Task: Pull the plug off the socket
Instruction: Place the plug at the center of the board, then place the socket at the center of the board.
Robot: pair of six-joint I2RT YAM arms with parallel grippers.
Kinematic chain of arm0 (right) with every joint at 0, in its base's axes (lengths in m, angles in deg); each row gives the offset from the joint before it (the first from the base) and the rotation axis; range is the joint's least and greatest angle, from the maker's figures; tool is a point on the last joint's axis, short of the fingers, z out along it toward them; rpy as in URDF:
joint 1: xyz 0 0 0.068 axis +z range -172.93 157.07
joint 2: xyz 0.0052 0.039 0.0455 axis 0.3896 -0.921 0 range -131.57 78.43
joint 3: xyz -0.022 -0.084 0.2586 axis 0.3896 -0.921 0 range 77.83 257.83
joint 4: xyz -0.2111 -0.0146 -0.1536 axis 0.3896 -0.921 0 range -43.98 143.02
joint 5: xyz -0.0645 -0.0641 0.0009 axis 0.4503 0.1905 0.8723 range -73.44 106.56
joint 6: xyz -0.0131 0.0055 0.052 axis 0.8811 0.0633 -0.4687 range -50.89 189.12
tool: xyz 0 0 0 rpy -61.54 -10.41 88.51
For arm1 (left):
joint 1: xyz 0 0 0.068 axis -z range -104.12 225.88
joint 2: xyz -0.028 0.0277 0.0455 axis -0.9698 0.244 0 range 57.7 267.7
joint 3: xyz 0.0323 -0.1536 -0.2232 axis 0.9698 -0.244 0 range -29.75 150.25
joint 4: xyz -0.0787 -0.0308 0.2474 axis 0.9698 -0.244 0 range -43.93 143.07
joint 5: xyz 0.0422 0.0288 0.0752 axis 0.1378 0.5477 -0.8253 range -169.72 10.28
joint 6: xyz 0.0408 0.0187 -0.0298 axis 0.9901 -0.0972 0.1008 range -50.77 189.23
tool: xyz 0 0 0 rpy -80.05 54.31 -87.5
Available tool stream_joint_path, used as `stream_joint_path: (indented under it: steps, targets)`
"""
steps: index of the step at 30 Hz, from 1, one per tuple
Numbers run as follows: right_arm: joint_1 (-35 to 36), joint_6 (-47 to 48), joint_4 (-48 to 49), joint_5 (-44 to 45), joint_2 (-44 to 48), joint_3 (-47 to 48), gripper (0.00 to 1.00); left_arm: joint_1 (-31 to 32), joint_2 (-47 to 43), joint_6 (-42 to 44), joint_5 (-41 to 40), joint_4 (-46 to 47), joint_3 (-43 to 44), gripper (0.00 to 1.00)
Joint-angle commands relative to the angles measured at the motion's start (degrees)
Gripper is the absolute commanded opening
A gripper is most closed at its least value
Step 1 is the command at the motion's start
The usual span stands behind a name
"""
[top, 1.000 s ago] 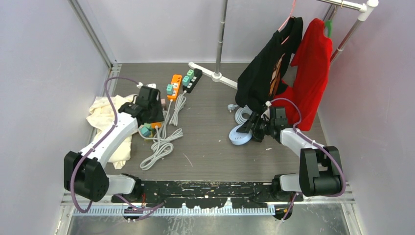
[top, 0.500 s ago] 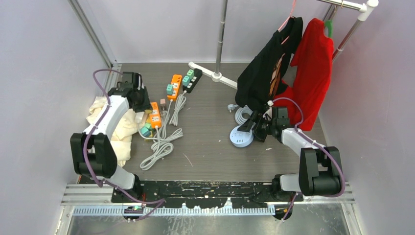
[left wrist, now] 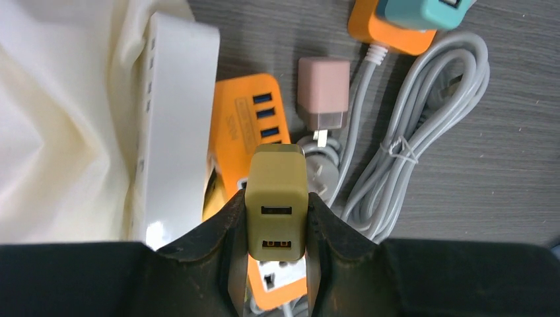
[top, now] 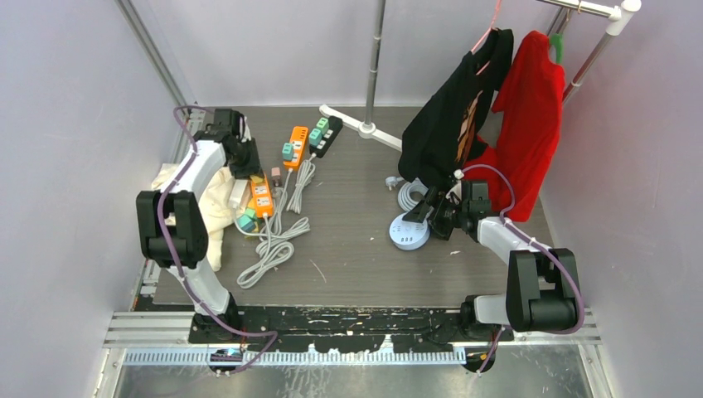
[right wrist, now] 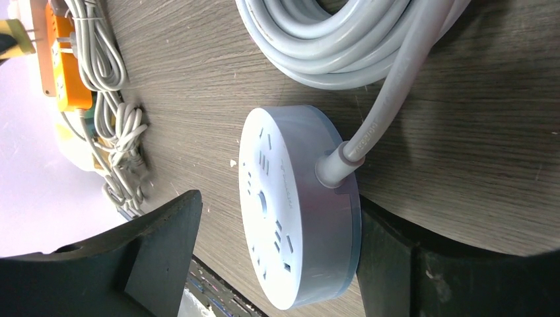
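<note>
Left gripper [left wrist: 276,212]: the jaws are closed to a narrow gap and clamp the olive charger plug [left wrist: 276,181] by its two side faces, one finger [left wrist: 224,224] on each side. The plug's face with two USB ports points toward the wrist camera. Its prong end points away and is hidden.

The plug sits directly over the orange power strip [left wrist: 239,125], near the strip's row of blue USB ports. The views do not show whether the plug and strip are in contact.

A white power strip [left wrist: 175,112] lies just beside the orange one, partly on a cream cloth [left wrist: 59,132]. A pink charger [left wrist: 322,92] lies unplugged beside the orange strip, next to a bundled grey cable [left wrist: 406,148].

Right gripper [right wrist: 280,218]: the jaws stand wide and straddle a round white socket hub [right wrist: 290,198] on the table [top: 356,249]. One finger is clear of the hub's top face. The other is at its underside, contact not discernible. The hub's thick cable coil [right wrist: 343,39] lies just behind.
</note>
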Motion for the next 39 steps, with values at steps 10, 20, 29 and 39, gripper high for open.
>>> stream_joint_path:
  steps: [10, 20, 29, 39]
  targets:
    - [-1.0, 1.2, 3.8, -0.8, 2.6, 0.5, 0.84, -0.8, 11.8, 0.9, 6.0, -1.9, 13.0, 0.37]
    - [-1.2, 1.6, 3.8, -0.8, 2.3, 0.6, 0.85, -0.9, 11.1, 1.2, 6.2, -2.7, 12.8, 0.45]
    - [-1.5, 4.9, 3.2, -1.3, 2.8, 1.0, 0.85, -0.9, -1.7, 0.8, 8.9, 2.5, 7.1, 0.46]
    - [-5.1, 11.0, -2.7, -2.2, 4.6, 4.4, 0.90, -0.9, -25.2, -7.1, 15.4, 15.6, -7.8, 0.55]
